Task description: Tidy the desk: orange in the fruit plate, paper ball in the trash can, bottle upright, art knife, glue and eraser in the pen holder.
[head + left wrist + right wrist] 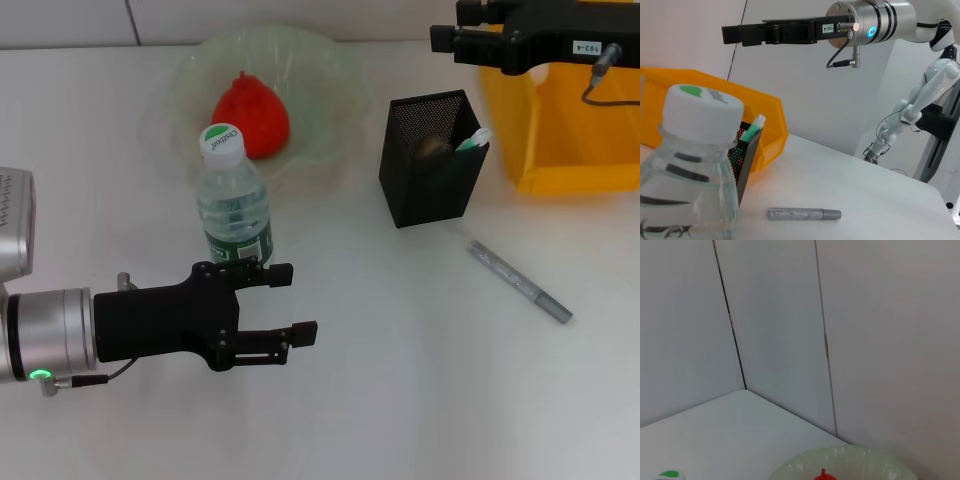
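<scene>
Pale panelled wall (865,340) with dark vertical seams behind a white tabletop.

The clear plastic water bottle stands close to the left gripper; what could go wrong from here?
1. The open left gripper is beside the clear plastic water bottle; a sideways swing may topple it.
2. The grey art knife lies flat on the white desk, so the fingers may slip on it.
</scene>
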You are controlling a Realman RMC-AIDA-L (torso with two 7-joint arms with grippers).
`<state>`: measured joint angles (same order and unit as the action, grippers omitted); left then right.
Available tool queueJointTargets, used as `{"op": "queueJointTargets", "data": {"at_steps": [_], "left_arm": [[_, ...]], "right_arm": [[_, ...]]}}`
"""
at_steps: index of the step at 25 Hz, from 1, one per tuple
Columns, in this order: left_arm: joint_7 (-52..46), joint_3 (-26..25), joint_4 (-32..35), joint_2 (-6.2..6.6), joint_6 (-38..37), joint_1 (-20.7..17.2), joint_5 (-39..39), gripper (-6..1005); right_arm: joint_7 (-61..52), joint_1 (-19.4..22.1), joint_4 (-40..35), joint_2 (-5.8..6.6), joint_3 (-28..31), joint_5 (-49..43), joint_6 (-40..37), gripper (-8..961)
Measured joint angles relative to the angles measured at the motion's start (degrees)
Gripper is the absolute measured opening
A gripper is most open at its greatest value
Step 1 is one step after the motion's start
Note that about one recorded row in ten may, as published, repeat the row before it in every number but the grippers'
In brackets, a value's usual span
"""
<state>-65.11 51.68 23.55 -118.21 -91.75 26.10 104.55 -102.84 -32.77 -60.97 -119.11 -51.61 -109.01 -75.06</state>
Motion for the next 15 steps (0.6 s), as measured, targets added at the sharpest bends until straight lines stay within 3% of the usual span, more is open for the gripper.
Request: {"op": "queueJointTargets", "data": {"at_steps": [4,7,12,15], "left_arm": [[0.0,0.0,0.0,0.0,0.0,0.0,0.0,812],[0.0,0.0,0.0,0.0,-0.2,-0.1,0.0,812],[0.0,-0.1,0.1,0.0,-0.3,0.0,0.0,812],[0.0,-0.1,0.1,0.0,-0.3,0.1,0.0,812]], "right_arm": [[-1.9,1.3,-2.4,0.0,-0.3,0.1,-0.7,458],[-6.8,2.6,-8.6,0.32,-0.5,-2.2,-5.2,502],[-20.5,1.2,-24.0,1.21,-0.8,-17.9,-20.9,517],[-27.8,-0.1,-31.3,0.29,-3.0,-29.1,-29.0,516]]}}
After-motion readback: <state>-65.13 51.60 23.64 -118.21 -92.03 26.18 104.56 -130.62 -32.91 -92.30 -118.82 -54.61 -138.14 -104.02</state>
